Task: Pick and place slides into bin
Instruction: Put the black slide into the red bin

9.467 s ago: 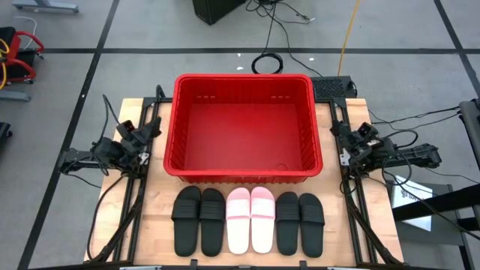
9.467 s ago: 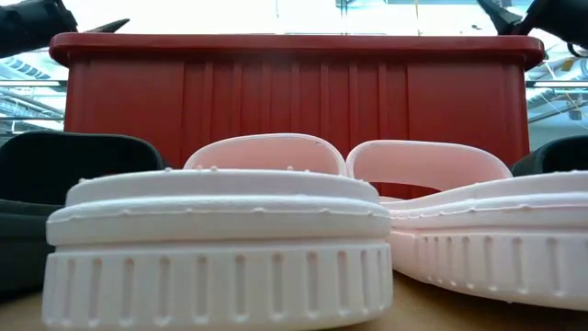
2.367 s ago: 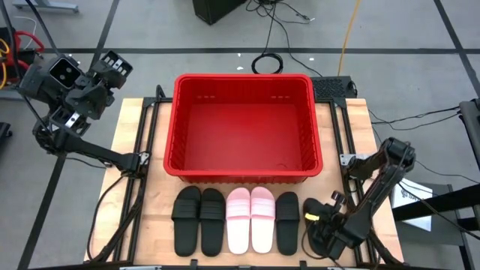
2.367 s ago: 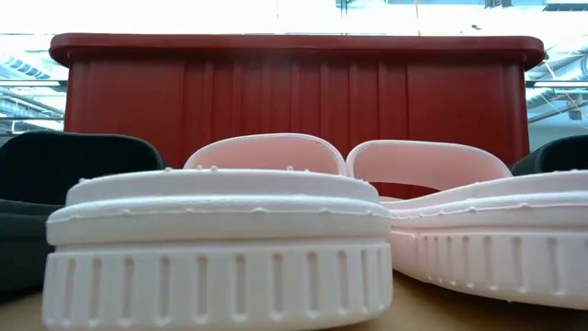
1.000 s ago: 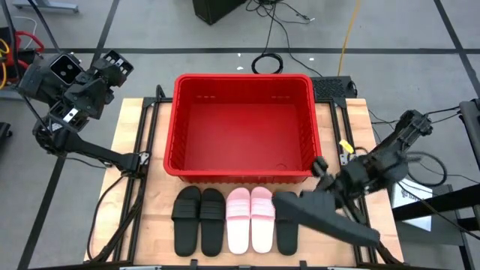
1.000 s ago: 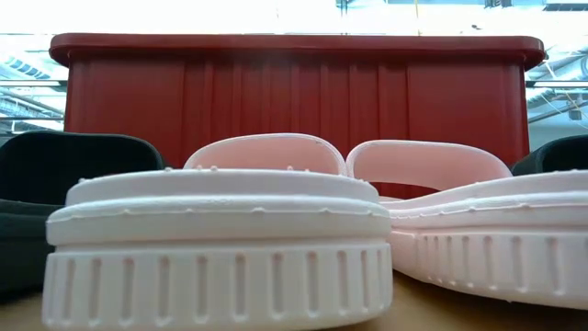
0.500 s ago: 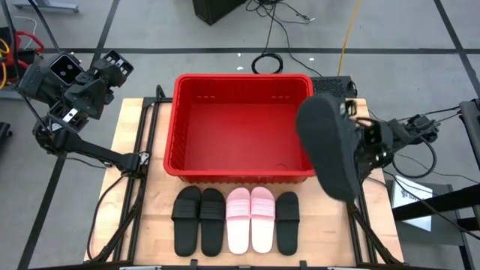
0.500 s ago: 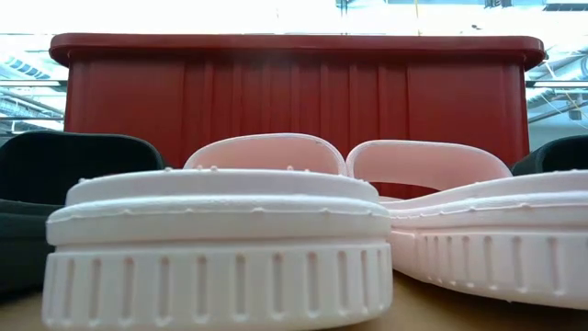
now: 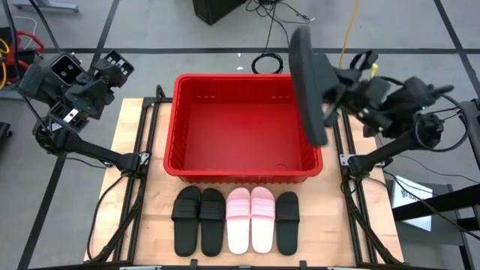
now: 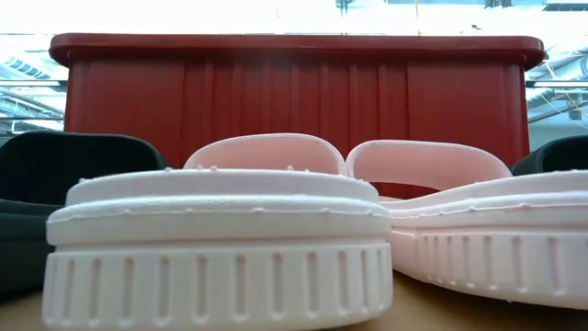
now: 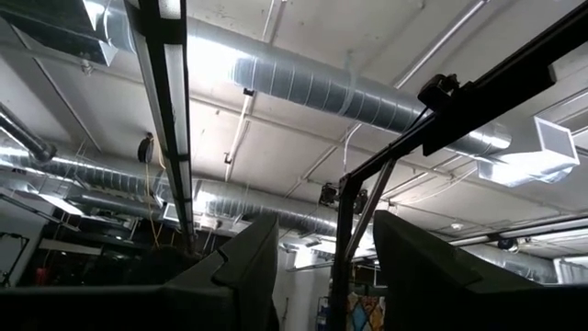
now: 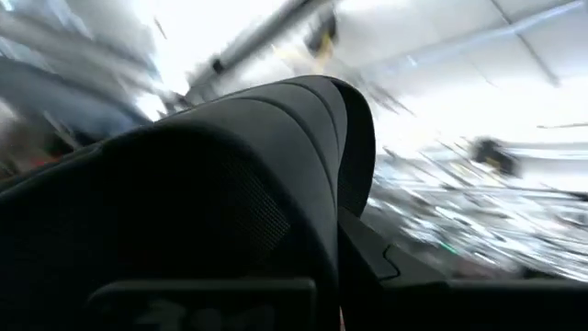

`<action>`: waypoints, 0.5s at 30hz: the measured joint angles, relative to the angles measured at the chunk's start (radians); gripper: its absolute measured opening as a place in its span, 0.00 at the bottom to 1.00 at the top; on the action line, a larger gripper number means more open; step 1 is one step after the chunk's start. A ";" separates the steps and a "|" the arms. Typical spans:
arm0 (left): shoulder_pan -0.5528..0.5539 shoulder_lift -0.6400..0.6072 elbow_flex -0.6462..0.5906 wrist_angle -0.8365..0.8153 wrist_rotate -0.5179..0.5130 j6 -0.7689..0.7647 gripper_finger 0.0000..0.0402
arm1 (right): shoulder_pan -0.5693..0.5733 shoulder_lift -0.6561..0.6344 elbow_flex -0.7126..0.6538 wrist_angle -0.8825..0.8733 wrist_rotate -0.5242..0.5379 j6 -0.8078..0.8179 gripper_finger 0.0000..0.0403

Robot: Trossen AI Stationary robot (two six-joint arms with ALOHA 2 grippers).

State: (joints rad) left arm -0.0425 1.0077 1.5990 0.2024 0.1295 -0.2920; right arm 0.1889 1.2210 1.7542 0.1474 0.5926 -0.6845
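Note:
The red bin [image 9: 244,127] stands at the table's middle. In front of it several slides lie flat on their soles in a row: two black [image 9: 199,220], two pink [image 9: 250,219], one black [image 9: 288,221]. The low view looks past the pink pair [image 10: 216,248] to the bin's wall [image 10: 294,92]. My right gripper [image 9: 335,94] is shut on another black slide [image 9: 307,82], held high above the bin's right wall. My left gripper [image 9: 112,66] is raised off the table's far left corner; its open fingers point at the ceiling with nothing between them [image 11: 326,276]. My right gripper comes at the black slide level from the table's right, about the middle of its length [image 9: 324,94]. The slide itself covers the left and middle of the right wrist view [image 12: 230,184] and hides part of the fingers. The slide is lifted clear and stands on edge, its length running from far to near.
Dark arm mounts and cables run along both sides of the table [image 9: 139,161] [image 9: 352,161]. Bare wooden tabletop shows right of the slide row [image 9: 330,221]. Cables lie on the floor beyond the bin [image 9: 266,64].
My right gripper has swung up and toward the table's far edge with the black slide, from the near right of the table to above the bin's right wall. The slide has turned from lying nearly flat to standing on edge. The other slides have stayed put.

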 joint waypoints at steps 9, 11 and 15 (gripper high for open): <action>0.000 0.000 0.000 -0.011 0.000 0.005 0.46 | -0.126 0.120 0.104 -0.259 0.391 -0.143 0.01; 0.000 0.000 0.000 -0.012 0.000 0.013 0.46 | -0.162 0.141 0.098 -0.357 0.431 -0.107 0.01; 0.000 0.000 0.000 -0.013 0.000 0.018 0.46 | -0.234 0.179 0.097 -0.594 0.426 0.046 0.01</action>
State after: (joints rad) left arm -0.0424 1.0080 1.5992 0.1896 0.1297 -0.2739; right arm -0.0453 1.4005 1.8515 -0.4468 1.0181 -0.6384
